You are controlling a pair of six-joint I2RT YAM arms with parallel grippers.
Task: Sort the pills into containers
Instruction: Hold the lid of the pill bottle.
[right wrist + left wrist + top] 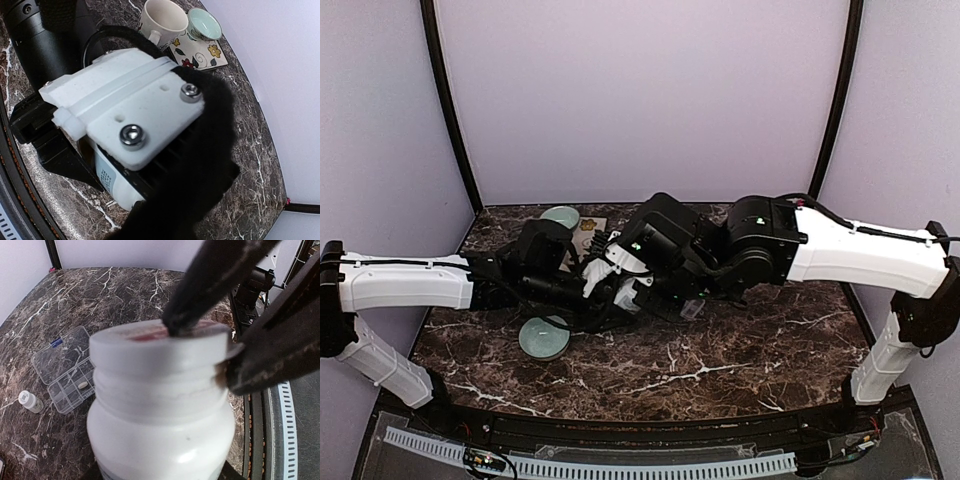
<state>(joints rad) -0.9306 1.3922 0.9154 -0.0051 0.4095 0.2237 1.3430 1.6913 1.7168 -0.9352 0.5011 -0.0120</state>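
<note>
- Two arms are brought together over the middle of the marble table (pixel 740 350).
- A large white bottle (pixel 160 415) is grasped around its body by the left gripper (pixel 618 283) and is held upright, close to the left wrist camera.
- The bottle's white cap (pixel 125 352) is bracketed by the right gripper (pixel 202 347): one dark finger (pixel 210 285) is set at the cap's top edge, and the other is pressed at its side rim. Whether the cap is already clamped cannot be told.
- The pill organiser (pixel 65 367) is laid flat on the table with its clear lid swung open, well apart from the held bottle.
- One pale pill (pixel 83 385) is seen in one of its compartments.
- A small white-capped bottle (pixel 30 401) is stood just beside the organiser.
- A cream cup (pixel 161 20) is placed beside a flowered coaster (pixel 200 52), on which a pale green bowl (pixel 205 24) is set.
- A second green bowl (pixel 543 337) is located near the left arm.
</note>
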